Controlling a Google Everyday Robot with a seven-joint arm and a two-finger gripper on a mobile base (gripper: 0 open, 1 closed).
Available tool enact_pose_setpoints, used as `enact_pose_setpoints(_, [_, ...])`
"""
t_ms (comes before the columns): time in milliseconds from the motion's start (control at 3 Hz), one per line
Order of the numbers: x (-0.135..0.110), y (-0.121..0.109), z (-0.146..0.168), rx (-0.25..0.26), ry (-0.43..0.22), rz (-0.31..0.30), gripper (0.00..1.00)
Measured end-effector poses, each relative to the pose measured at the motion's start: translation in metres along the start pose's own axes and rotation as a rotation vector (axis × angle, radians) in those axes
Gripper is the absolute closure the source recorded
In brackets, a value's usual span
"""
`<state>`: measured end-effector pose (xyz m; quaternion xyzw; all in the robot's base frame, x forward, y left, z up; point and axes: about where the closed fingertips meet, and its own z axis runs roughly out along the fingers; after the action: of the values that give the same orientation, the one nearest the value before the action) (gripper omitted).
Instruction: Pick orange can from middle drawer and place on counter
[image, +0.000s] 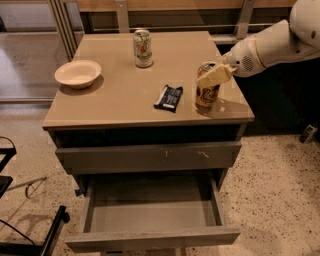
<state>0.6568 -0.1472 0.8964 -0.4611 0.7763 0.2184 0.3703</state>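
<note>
The orange can (205, 93) stands upright near the front right corner of the tan counter (120, 95). My gripper (215, 75) reaches in from the right on a white arm and is shut on the can's upper part; one pale finger (216, 76) crosses the can's front. The can's base looks to be at the counter surface. The middle drawer (150, 215) is pulled open below, and its grey floor is bare.
A black snack bar (169, 97) lies just left of the can. A pale green-and-white can (143, 48) stands at the back middle. A cream bowl (78, 73) sits at the left. The shut drawer front (145, 156) above has orange scratches.
</note>
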Motion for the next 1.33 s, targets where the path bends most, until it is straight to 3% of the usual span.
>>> enact_pose_setpoints(667, [0.0115,-0.0034,0.0050,-0.009,-0.012,0.038,1.00])
enact_pose_setpoints(1000, [0.0120,-0.0036,0.0052,-0.009,-0.013,0.040,0.85])
enact_pose_setpoints(1333, [0.0120,-0.0036,0.0052,-0.010,-0.013,0.040,0.61])
